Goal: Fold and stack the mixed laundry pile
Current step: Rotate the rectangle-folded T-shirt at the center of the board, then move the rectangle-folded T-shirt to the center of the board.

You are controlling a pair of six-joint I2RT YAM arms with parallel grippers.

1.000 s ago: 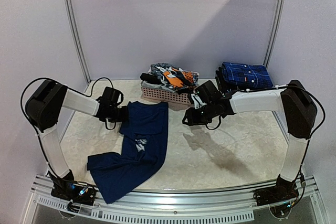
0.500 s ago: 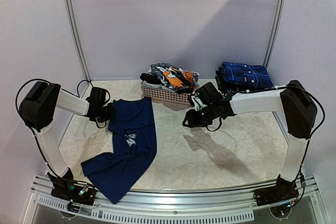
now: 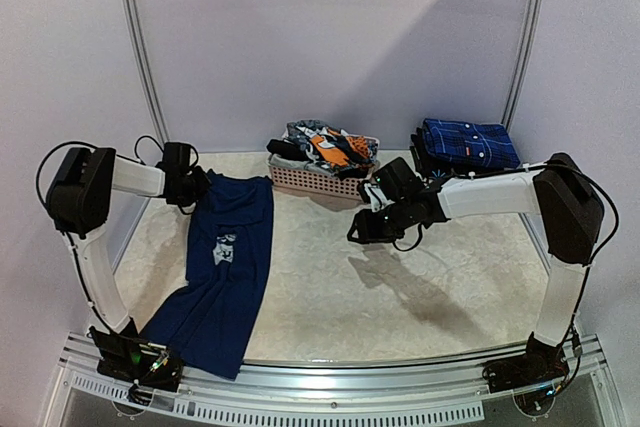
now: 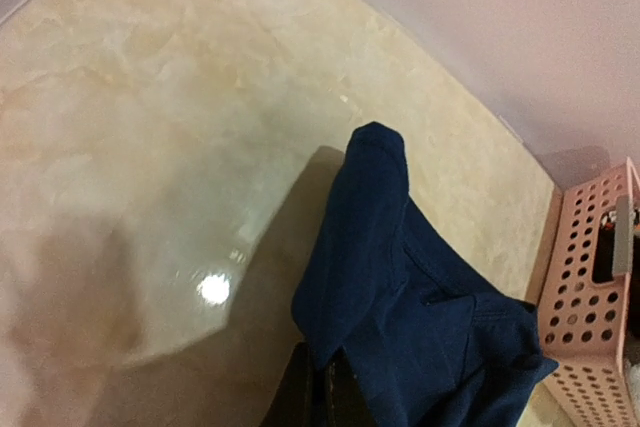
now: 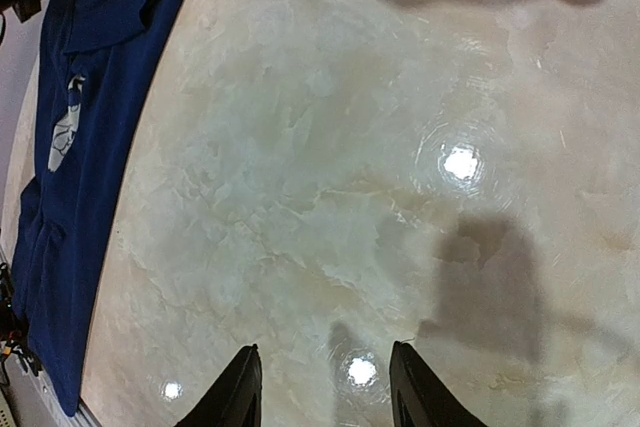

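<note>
Top external | I see left pincer clenched on far edge of navy T-shirt, which lies stretched far-to-near along the left of the surface | right pincer released, holding nothing, over bare surface | remaining laundry heaped in pink basket, far centre

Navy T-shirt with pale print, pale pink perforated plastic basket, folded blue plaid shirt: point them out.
navy T-shirt (image 3: 225, 287), top external view, body below the print
pink plastic basket (image 3: 315, 183), top external view, front wall
blue plaid shirt (image 3: 468, 142), top external view, top face
</note>
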